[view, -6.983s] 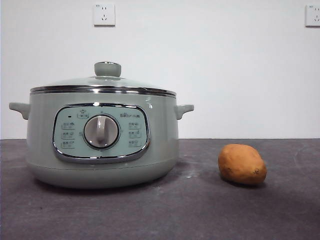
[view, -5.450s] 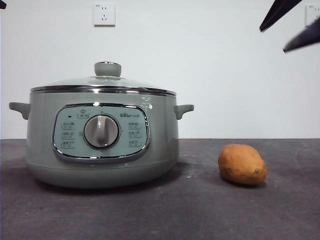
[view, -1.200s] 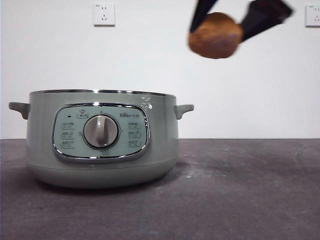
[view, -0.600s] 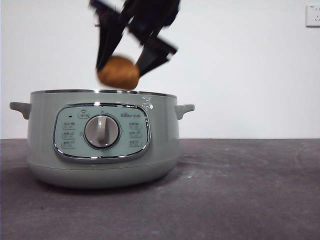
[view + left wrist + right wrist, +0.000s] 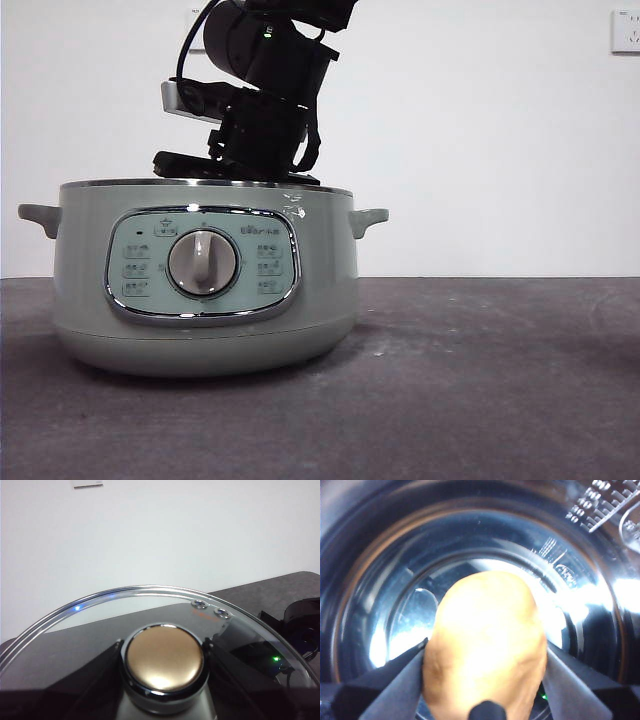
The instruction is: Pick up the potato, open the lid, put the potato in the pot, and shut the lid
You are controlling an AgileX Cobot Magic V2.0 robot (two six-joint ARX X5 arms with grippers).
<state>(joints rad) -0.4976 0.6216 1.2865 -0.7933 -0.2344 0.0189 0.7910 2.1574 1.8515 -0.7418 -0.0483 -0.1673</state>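
Orange-brown skin fills the right wrist view: the potato (image 5: pixel 485 645) sits clamped between the right tool's (image 5: pixel 485 680) two jaws, one pressed on each long flank, with the shiny steel inside of the pot (image 5: pixel 380 580) directly behind it. In the front view that arm shows as a dark mass at upper centre, dipped to the chrome rim of the pale green pot (image 5: pixel 205 280), and the potato itself is hidden below the rim there. Whether it touches the floor of the pot, I cannot tell.

Over on the left wrist view, the left tool (image 5: pixel 162 665) is closed on the knob of the lid (image 5: pixel 75 610), a jaw on either side, glass dome held clear against the white wall; the lid is out of sight in the front view.

The potato reads as firm, fairly heavy and rounded, so a grip across its middle looks right. The lid looks breakable and smooth, and the knob is the one sensible hold. The bench (image 5: pixel 480 380) is dark and bare-looking
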